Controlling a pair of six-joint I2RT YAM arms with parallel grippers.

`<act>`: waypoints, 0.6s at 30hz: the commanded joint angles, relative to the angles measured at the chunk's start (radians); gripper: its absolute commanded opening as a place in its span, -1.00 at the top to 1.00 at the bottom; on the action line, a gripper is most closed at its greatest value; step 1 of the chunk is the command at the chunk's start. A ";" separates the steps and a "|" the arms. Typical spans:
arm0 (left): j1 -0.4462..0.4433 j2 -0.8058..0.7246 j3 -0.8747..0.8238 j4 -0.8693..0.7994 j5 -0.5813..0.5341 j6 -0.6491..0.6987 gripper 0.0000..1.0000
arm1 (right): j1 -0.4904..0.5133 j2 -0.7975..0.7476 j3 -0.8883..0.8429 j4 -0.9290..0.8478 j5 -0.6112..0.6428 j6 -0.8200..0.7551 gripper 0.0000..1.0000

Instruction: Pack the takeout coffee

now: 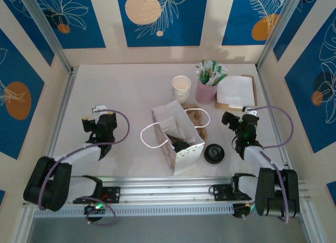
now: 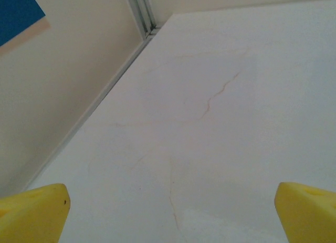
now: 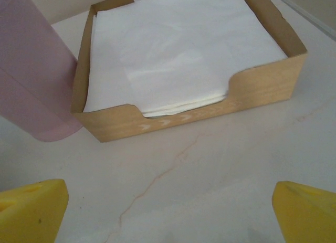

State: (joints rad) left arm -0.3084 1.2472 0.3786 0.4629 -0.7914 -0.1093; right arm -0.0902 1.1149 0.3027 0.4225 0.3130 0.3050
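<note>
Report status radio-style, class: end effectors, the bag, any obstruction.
Left end effector open, over bare table. Right end effector open, facing napkin box. Paper bag standing open, centre. Black lid loose beside it.

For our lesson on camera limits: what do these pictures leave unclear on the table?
Top view: what lies in the paper bag; its walls hide all but a dark shape.
Top view: the brown item behind the bag, partly covered by it.
Right wrist view: the pink cup, cut off by the left edge.
Top view: packets in that cup, too small to read.
</note>
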 commanded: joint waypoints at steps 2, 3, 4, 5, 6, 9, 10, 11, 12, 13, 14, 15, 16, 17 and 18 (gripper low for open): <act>0.012 0.046 0.018 0.045 -0.033 0.028 -1.00 | 0.016 0.047 0.027 0.077 0.010 -0.073 -0.99; 0.012 0.055 0.025 0.045 -0.031 0.032 -1.00 | 0.026 0.055 0.024 0.100 0.019 -0.085 -0.99; 0.012 0.065 0.032 0.046 -0.031 0.035 -1.00 | 0.031 0.062 0.020 0.120 0.018 -0.090 -0.99; 0.011 0.079 0.039 0.050 -0.032 0.039 -1.00 | 0.035 0.070 0.016 0.146 0.007 -0.097 -0.99; 0.012 0.092 0.047 0.062 -0.031 0.047 -1.00 | 0.041 0.077 0.015 0.162 -0.004 -0.104 -0.99; 0.011 0.125 0.039 0.162 -0.016 0.088 -1.00 | 0.056 0.102 0.022 0.191 -0.022 -0.116 -0.99; 0.012 0.134 0.027 0.220 -0.011 0.100 -1.00 | 0.056 0.110 0.028 0.190 -0.036 -0.120 -0.99; 0.012 0.147 0.006 0.300 0.002 0.113 -1.00 | 0.060 0.120 0.035 0.190 -0.043 -0.126 -0.99; 0.013 0.159 -0.010 0.367 0.033 0.152 -1.00 | 0.062 0.129 0.041 0.190 -0.048 -0.131 -0.99; 0.014 0.169 -0.012 0.387 0.051 0.171 -1.00 | 0.065 0.134 0.045 0.188 -0.051 -0.133 -0.99; 0.014 0.182 -0.008 0.406 0.051 0.187 -1.00 | 0.068 0.138 0.047 0.189 -0.051 -0.136 -0.99; 0.014 0.200 -0.010 0.446 0.042 0.206 -1.00 | 0.070 0.138 0.047 0.194 -0.055 -0.139 -0.99; 0.015 0.215 -0.023 0.497 0.047 0.212 -1.00 | 0.073 0.139 0.045 0.200 -0.056 -0.142 -0.99; 0.023 0.255 -0.058 0.598 0.074 0.218 -1.00 | 0.076 0.140 0.043 0.208 -0.056 -0.144 -0.99; 0.027 0.309 -0.090 0.763 0.089 0.262 -1.00 | 0.078 0.141 0.039 0.219 -0.059 -0.147 -0.99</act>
State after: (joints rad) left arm -0.3046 1.4738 0.3553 0.8879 -0.7494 0.0639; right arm -0.0200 1.2533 0.3191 0.5766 0.2745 0.1864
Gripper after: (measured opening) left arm 0.999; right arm 0.995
